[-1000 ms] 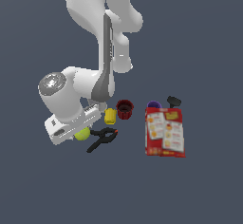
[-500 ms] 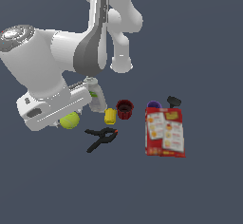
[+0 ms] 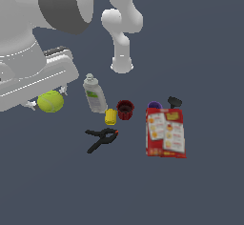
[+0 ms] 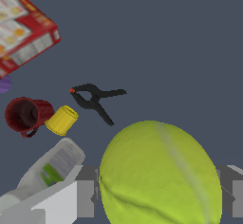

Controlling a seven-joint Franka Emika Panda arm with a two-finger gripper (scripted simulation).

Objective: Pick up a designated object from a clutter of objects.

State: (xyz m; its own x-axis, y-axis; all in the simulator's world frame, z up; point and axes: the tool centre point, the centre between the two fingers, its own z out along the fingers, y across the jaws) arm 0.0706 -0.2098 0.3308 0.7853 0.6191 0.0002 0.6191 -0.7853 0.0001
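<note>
Over on the exterior view's left, the gripper [image 3: 47,100] is clamping the tennis ball [image 3: 50,101] between its fingers [image 4: 83,197], holding it up clear of the desk [image 3: 200,47]. The ball is showing a fuzzy yellow-green skin with a pale seam curving across it. Moving rightward, the white bottle [image 3: 94,94] is standing upright, then the black clamp [image 3: 100,138] below it, the yellow cup [image 3: 110,117] on its side, the red cup [image 3: 125,109], the purple cup [image 3: 154,106], and the red box [image 3: 166,133] lying flat.
</note>
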